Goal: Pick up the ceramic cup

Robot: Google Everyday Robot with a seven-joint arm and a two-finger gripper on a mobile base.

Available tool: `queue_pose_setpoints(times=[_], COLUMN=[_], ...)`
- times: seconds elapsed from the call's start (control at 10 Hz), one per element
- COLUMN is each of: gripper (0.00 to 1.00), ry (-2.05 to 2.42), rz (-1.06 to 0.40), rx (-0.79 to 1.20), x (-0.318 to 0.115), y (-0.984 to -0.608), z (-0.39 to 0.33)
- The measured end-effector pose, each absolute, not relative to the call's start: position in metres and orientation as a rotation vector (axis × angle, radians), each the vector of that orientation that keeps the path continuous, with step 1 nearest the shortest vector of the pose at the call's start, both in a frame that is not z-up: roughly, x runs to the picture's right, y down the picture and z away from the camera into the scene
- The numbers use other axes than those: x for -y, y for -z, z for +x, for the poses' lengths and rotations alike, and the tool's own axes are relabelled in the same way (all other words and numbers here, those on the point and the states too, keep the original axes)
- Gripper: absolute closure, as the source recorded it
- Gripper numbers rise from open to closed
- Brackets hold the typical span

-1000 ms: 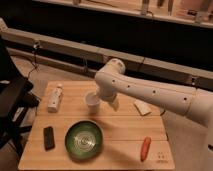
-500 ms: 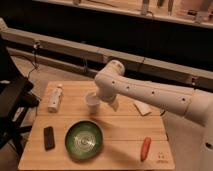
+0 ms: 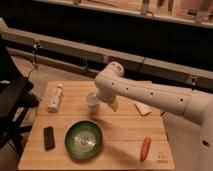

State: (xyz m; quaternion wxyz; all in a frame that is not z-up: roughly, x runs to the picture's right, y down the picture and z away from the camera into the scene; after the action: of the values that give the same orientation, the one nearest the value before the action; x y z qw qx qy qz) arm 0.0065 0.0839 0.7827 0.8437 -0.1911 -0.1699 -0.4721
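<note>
The small white ceramic cup stands upright on the wooden table, just behind the green bowl. My white arm reaches in from the right and bends down over the table. My gripper hangs at the end of it, right beside the cup on its right side, largely hidden behind the arm's wrist. I cannot tell whether it touches the cup.
A white bottle with a label lies at the table's left. A black flat object lies at the front left. An orange-red carrot-like item lies at the front right. A white piece lies at the back right. A dark chair stands at the left.
</note>
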Motion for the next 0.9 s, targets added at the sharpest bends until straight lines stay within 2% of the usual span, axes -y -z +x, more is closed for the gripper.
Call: queue_pose_setpoints(times=[0.9], gripper=[0.2], ry=[1.002], rz=[-0.395], rx=[0.362], x=[-0.087], y=[-0.796], z=[0.006])
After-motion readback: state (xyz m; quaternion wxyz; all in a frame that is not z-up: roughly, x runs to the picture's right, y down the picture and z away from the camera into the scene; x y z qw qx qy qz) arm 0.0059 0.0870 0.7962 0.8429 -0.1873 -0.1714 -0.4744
